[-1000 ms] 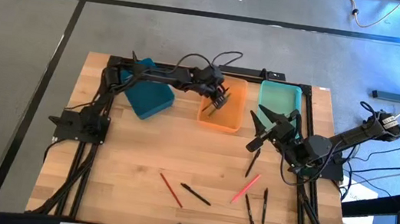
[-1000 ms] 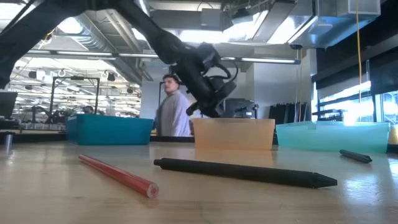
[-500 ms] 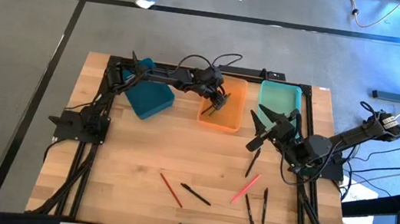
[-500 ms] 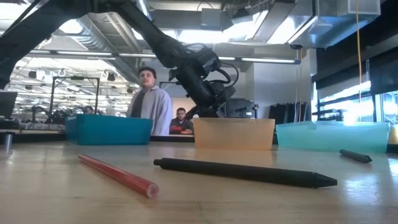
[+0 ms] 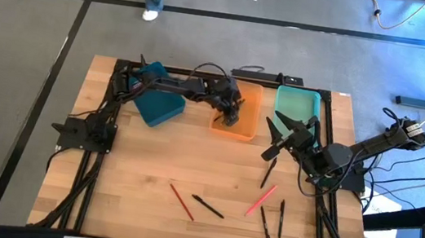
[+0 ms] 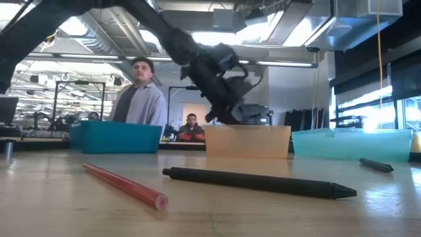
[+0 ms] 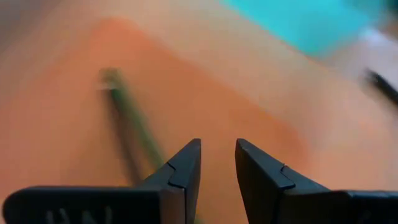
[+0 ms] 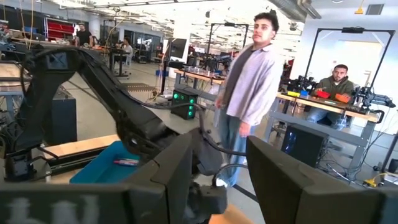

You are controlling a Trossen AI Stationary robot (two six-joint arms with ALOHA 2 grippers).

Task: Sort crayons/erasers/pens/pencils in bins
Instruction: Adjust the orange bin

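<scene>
Green stick [image 7: 134, 127] lies blurred on the floor of the orange tray [image 5: 247, 119], free of the left gripper [image 7: 216, 163], whose fingers are parted with a gap between them and hold nothing; that gripper [image 5: 230, 111] sits over the near-left part of the orange tray. Three trays along the far side of the bench [image 5: 132, 166]: teal-blue tray [image 5: 157, 105] at left, tilted askew, orange in the middle, mint-green tray [image 5: 296, 107] at right. In the right wrist view a pink stick [image 8: 126, 162] lies in the teal-blue tray. Loose on the bench at the near side, six sticks counted from above: red stick [image 5: 181, 201], black pen [image 5: 207, 207] just right of it, pink stick [image 5: 261, 200], two black sticks [image 5: 265, 225] near the right edge, and one more black stick [image 5: 268, 174] farther back, under the right gripper. In the low view the red stick [image 6: 125, 185] and black pen [image 6: 260, 182] lie close to the camera, another dark stick [image 6: 376, 165] off to the right. Right gripper [image 5: 282, 141] hangs above the bench near the mint tray, fingers spread wide, empty. Bench is pale wood planks with black frame rails; grey floor around it. The room behind is an open workshop with ceiling lights, benches and equipment; a person [image 6: 139, 99] in a pale shirt stands behind the teal tray, a second person [image 6: 191, 129] is seated farther back.
</scene>
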